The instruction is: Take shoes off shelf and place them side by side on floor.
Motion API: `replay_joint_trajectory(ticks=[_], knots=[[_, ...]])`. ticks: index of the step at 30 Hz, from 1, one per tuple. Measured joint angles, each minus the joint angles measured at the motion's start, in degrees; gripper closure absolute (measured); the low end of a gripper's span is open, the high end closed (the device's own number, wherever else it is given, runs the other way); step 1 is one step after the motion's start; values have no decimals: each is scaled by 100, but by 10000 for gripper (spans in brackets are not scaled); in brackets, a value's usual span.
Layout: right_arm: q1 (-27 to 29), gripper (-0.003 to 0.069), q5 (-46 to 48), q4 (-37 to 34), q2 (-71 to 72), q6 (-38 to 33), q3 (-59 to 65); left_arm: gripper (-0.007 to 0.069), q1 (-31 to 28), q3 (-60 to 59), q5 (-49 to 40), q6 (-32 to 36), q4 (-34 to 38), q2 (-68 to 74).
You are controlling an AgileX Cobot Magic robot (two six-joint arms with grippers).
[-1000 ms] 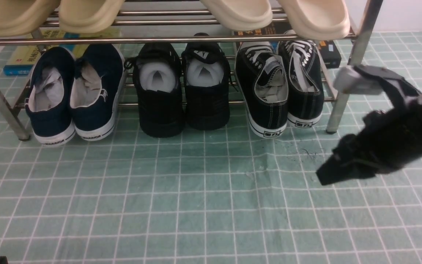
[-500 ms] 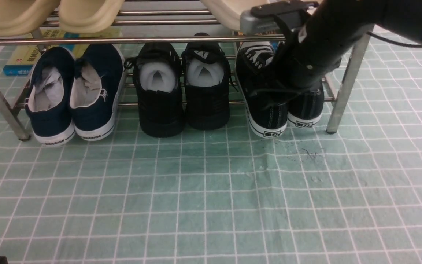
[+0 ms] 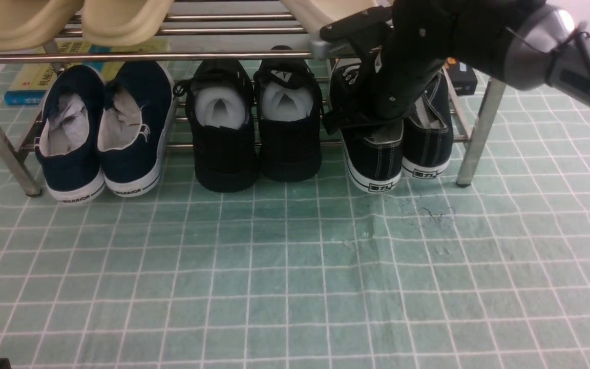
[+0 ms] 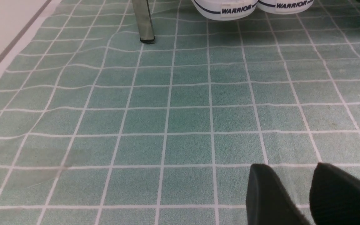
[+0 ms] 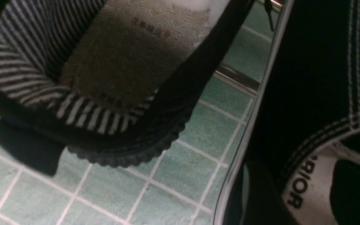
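Note:
The shoes, black canvas sneakers with white soles, stand as a pair on the lower tier of the shelf (image 3: 121,55) at its right end, heels toward me: a left shoe (image 3: 377,161) and a right shoe (image 3: 428,146). My right gripper (image 3: 359,123) reaches down onto the left shoe. In the right wrist view the gripper (image 5: 298,170) is open, one finger (image 5: 355,190) inside over the printed insole, the other outside the canvas wall. My left gripper (image 4: 295,175) hangs open and empty over the floor (image 3: 295,266).
Navy slip-ons (image 3: 105,133) and all-black lace-ups (image 3: 254,128) share the lower tier; the lace-up's heel (image 5: 111,62) is right beside my right gripper. Beige slippers (image 3: 69,20) sit on the upper tier. Books (image 3: 28,84) lie behind. The rack's right leg (image 3: 479,133) stands close to the pair.
My right arm swung in from well above the floor at the right, then reached left and down under the upper rail onto the left canvas shoe. The shoes have not moved.

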State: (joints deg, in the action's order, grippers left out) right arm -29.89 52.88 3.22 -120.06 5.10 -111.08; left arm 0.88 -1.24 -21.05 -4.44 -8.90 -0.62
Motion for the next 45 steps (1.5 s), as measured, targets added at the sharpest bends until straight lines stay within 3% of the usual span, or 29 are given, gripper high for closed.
replay_joint_trajectory(ticks=[2,6,9,10,17,24,38,45], knots=[[0,368,-31,0,-31,0,-5,382,0,0,0,0,0,0],[0,501,-43,-21,-53,0,-12,382,0,0,0,0,0,0],[-6,645,-22,-43,-53,0,-12,382,0,0,0,0,0,0],[-6,654,-10,-43,-53,0,-12,382,0,0,0,0,0,0],[-11,655,580,-322,-7,-80,-294,382,0,0,0,0,0,0],[-4,655,1945,-1168,397,-641,-979,382,0,0,0,0,0,0],[-46,652,1968,-1524,1288,-550,-1218,382,0,0,0,0,0,0],[-178,650,1956,-1492,2315,-542,0,382,0,0,0,0,-5,0]])
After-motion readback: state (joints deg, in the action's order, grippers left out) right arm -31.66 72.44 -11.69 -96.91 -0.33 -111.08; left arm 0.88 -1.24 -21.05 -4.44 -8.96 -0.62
